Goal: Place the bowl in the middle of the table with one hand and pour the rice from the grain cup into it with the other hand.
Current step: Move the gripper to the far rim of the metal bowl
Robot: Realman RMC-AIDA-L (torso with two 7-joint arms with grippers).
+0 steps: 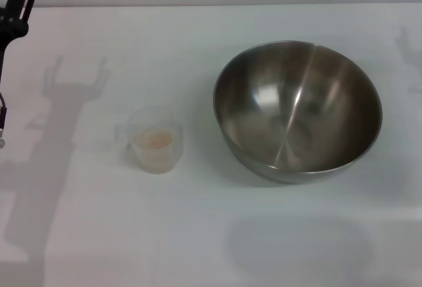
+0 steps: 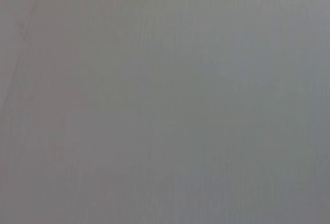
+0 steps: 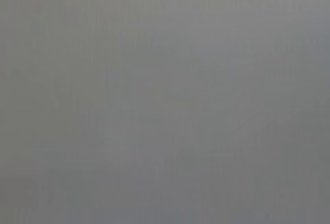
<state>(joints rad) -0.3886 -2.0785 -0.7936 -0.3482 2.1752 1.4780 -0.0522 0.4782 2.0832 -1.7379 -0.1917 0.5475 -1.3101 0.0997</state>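
The steel bowl (image 1: 297, 110) stands upright and empty on the white table (image 1: 198, 234), right of the middle. The clear grain cup (image 1: 155, 140) stands upright to the bowl's left, a clear gap between them, with pale rice (image 1: 153, 141) in its lower part. Part of my left gripper (image 1: 16, 6) shows as a black piece at the far left corner, well away from the cup and above the table. My right gripper is out of view; only its shadow falls at the table's right edge. Both wrist views show a plain grey surface and nothing else.
The left arm's shadow (image 1: 59, 102) lies across the table's left side. The table's far edge (image 1: 211, 4) runs along the top of the head view.
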